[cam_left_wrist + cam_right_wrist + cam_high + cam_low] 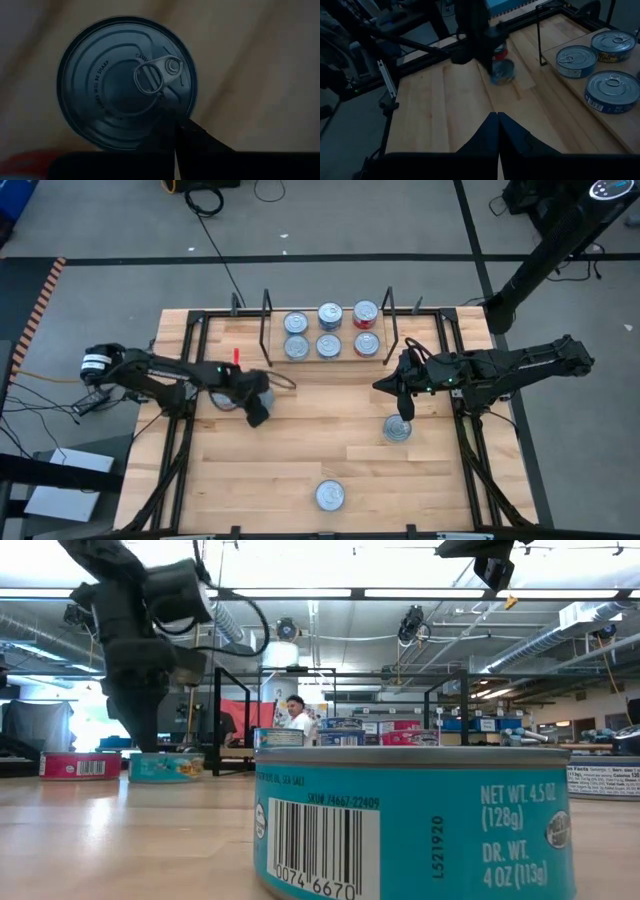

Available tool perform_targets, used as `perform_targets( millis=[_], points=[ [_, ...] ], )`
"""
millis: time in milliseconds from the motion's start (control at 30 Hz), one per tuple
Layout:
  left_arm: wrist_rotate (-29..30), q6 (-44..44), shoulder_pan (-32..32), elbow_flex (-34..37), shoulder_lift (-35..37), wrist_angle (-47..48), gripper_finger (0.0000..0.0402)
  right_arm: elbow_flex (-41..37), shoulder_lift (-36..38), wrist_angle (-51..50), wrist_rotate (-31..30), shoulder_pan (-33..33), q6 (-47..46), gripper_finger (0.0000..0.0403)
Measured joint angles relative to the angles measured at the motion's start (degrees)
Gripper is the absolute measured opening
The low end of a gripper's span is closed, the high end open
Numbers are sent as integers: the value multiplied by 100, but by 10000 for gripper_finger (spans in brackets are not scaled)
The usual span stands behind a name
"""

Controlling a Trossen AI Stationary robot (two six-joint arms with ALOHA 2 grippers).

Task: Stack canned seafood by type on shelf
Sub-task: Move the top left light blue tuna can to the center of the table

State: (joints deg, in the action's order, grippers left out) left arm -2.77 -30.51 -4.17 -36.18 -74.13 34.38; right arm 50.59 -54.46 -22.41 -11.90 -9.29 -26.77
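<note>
Six tins are seen on the shelf at the counter's far edge, in two rows of three; four more tins lie loose on the counter. The left gripper is held over a tin, jaws closed and empty; the right gripper is poised beside a loose tin, jaws likewise closed on nothing.

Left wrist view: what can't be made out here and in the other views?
- Left wrist view: tin fills part of the frame; its side label is unseen, and its lid lettering is too dim to read in full.
- High view: left gripper covers a tin beneath it.
- Low view: the near tin blocks most of the shelf.
</note>
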Motion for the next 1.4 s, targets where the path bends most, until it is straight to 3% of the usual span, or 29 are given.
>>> perform_targets(
  millis=[200,367,700,900,1133,1400],
  points=[
    [175,-922,893,-7,-256,-1223,0,0,0,-4,2,-1,143,9],
    [409,-1272,1327,-397,-1020,-2054,0,0,0,-11,144,1,244,9],
    [682,-1286,1620,-2480,-2967,-2384,0,2,0,-64,714,-12,425,9],
    [801,-749,1666,-3258,-3152,-2313,0,2,-1,-60,753,-10,602,9],
    [683,108,1549,-2826,-2330,-2521,0,2,-18,-9,349,-80,328,9],
    [510,182,1389,-1066,-1416,-4530,0,7,-785,595,95,-564,-1,9]
  ],
)
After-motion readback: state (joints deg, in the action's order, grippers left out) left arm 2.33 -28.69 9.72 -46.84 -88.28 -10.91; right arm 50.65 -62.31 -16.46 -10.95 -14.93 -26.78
